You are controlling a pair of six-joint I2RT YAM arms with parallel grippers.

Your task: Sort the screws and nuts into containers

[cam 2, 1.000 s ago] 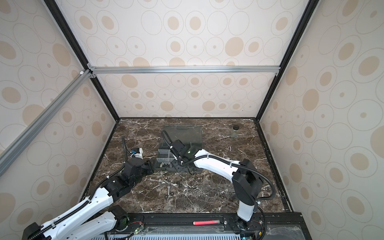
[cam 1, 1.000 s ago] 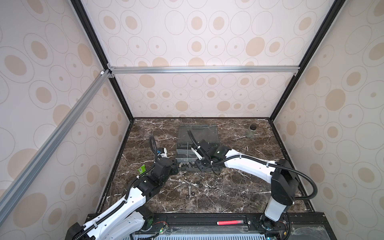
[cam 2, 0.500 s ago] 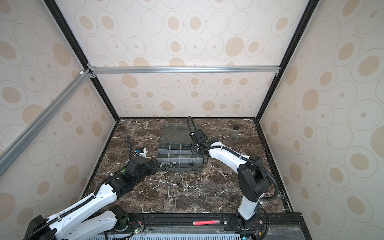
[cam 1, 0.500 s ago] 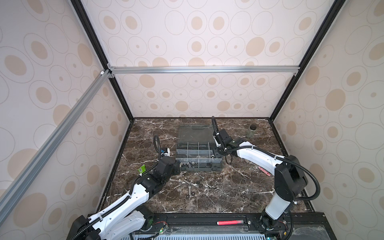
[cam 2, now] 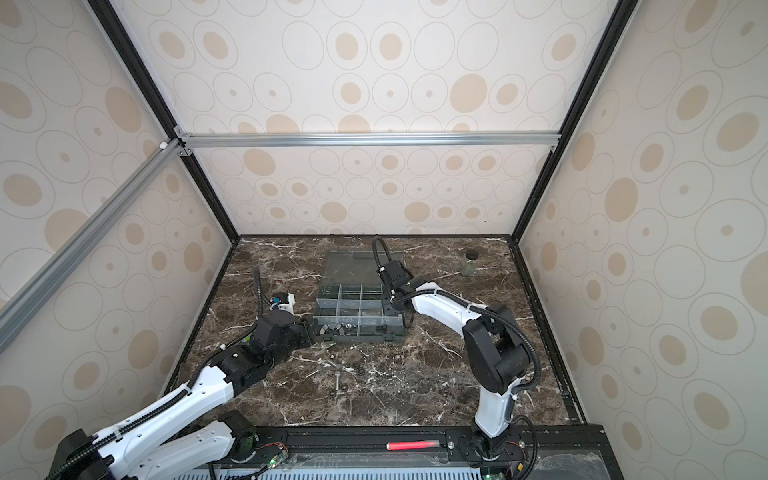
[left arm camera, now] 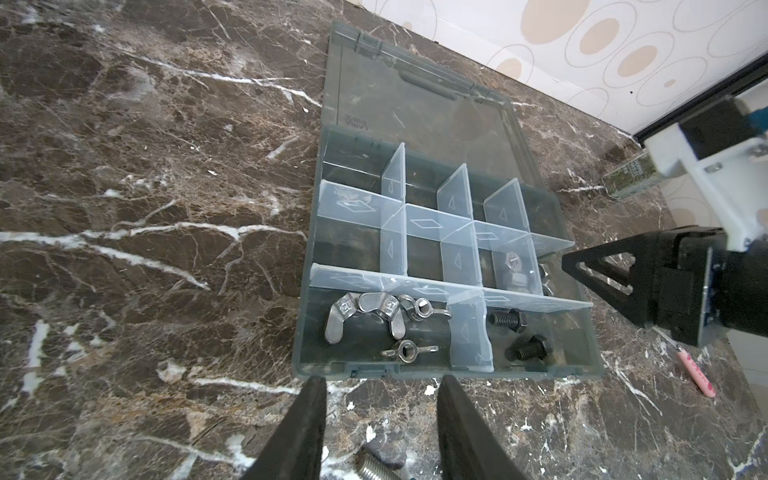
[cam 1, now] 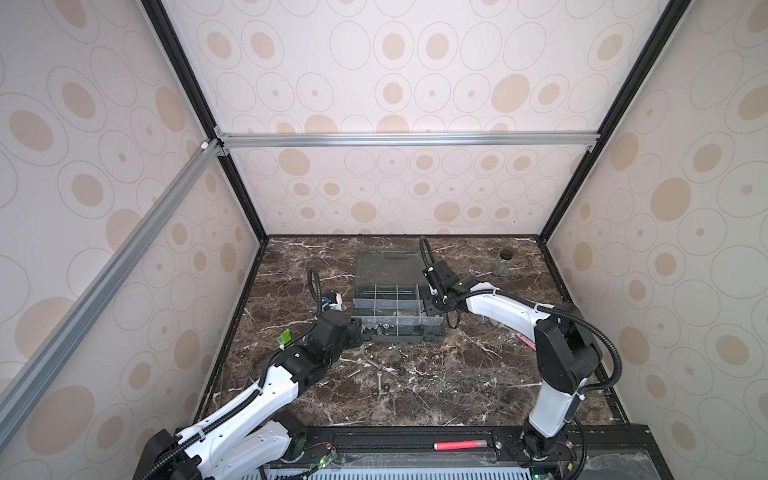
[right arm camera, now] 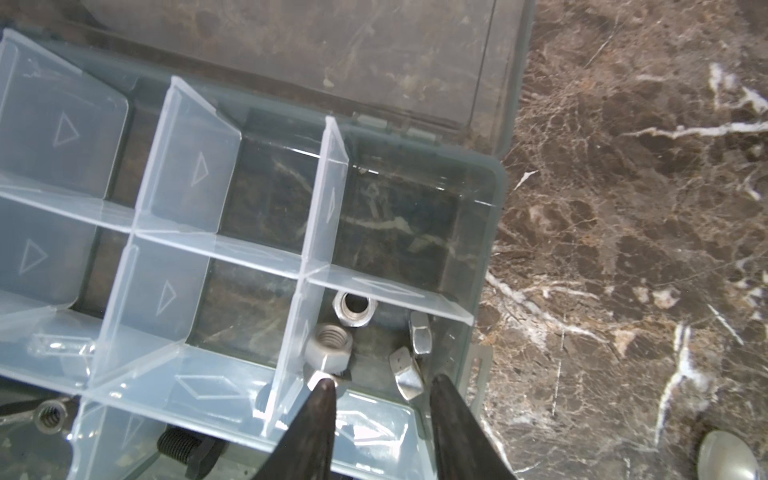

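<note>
**Marble desk: nut drop at the end compartment**

Dark marble desk (cam 1: 457, 374) was enclosed by dotted walls, and the grey organizer box (cam 1: 399, 335) lay open near its middle, lid folded flat behind. The right claw (right arm camera: 383, 380) was held over the end compartment of the middle row, its jaws spread and nothing pinched between them. Hex nuts (right arm camera: 330, 341) lay in that compartment, one hex nut right at a fingertip (right arm camera: 322, 399). The left claw (left arm camera: 381, 379) was poised just beside the box's front corner, jaws likewise spread and empty. Wing nuts and two black bolts (left arm camera: 505, 321) were seen sorted in the front row. Loose screws (cam 1: 380, 377) and small black rings (cam 1: 398, 367) lay unsorted on the desk in front of the box.

The step in hand was judged to be a release into the nut compartment. It would best be finished by a straight lift, so that the thin dividers are not caught and the nut at the fingertip is not dragged out. Only then should the loose pile be approached, one piece being taken at a time.
</note>
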